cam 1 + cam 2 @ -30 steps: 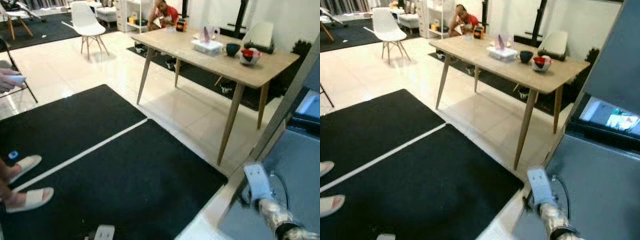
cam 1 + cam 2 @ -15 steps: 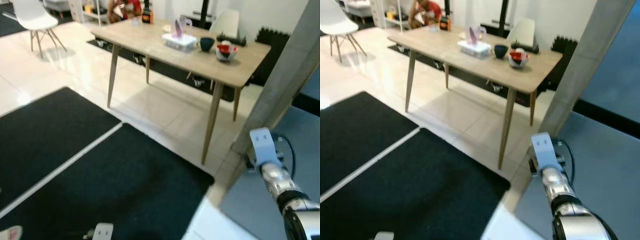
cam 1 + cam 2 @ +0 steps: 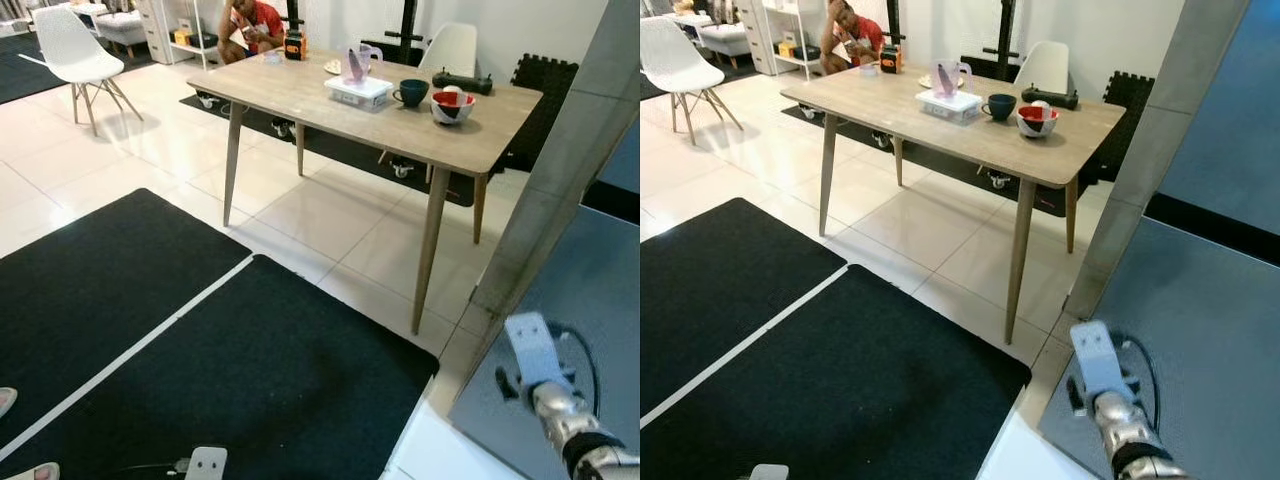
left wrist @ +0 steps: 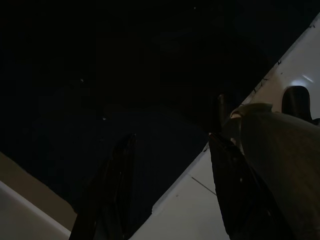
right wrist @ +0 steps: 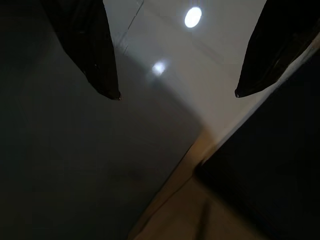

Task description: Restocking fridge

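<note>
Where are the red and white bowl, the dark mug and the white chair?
red and white bowl (image 3: pixel 1037 120), right eye view, on its outer side.
dark mug (image 3: pixel 1001 106), right eye view, on its body.
white chair (image 3: pixel 68 47), left eye view, on its seat shell.

A long wooden table (image 3: pixel 400 115) stands on pale floor tiles, and everything else sits around it. On its top are a clear pitcher (image 3: pixel 357 62), a white box (image 3: pixel 358 91) just beside it, a dark cup (image 3: pixel 411 92) and a red-and-white bowl (image 3: pixel 452 105) (contents too small to tell). Beyond the table's far end a person in a red shirt (image 3: pixel 252 22) crouches. A white chair (image 3: pixel 75 55) stands well apart from it, and black mats (image 3: pixel 190 350) lie before it.
</note>
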Controlling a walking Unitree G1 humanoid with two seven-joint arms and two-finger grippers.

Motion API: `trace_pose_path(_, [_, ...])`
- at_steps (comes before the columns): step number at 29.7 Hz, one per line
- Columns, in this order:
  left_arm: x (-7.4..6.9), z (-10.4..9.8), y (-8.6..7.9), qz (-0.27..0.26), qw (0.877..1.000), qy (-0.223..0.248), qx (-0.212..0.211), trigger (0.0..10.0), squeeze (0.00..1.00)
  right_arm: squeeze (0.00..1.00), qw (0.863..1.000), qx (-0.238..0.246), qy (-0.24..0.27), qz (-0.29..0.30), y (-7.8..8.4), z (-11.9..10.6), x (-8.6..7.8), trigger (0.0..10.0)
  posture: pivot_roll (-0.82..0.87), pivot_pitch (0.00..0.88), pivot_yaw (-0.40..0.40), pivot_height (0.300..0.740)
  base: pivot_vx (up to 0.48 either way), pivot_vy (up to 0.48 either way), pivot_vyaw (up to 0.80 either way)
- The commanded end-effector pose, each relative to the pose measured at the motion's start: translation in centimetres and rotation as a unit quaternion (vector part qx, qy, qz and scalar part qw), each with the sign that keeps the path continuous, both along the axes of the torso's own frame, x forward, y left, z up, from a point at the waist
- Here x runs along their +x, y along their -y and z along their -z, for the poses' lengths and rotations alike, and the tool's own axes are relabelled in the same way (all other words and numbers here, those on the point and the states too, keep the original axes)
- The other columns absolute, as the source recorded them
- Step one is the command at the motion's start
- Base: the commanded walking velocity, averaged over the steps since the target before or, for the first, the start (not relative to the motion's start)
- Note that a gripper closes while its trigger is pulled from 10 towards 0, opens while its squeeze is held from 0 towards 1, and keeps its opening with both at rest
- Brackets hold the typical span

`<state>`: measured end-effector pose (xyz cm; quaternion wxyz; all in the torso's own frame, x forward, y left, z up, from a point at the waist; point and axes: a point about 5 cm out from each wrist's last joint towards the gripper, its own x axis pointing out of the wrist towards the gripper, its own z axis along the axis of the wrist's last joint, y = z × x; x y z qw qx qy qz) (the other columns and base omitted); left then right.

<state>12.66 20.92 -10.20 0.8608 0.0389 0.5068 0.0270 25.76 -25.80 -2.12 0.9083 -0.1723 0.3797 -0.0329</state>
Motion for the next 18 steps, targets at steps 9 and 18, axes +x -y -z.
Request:
trace_pose_path(9, [-0.1,0.2,0.7,-0.004,1.000,-0.007,-0.006,10.0,0.00,0.00,0.976,0.018,-0.217,-0.024,-0.3,6.7,-11.6,10.0,-0.12,0.000,-0.024,0.740,0.000,0.000,0.60])
trace_pose_path(18, [-0.6,0.3,0.4,0.007,1.000,-0.017,-0.003,10.0,0.00,0.00,0.970,-0.003,-0.241,0.005,1.0,7.1,-13.9,10.0,-0.13,0.000,-0.013,0.740,0.000,0.000,0.43])
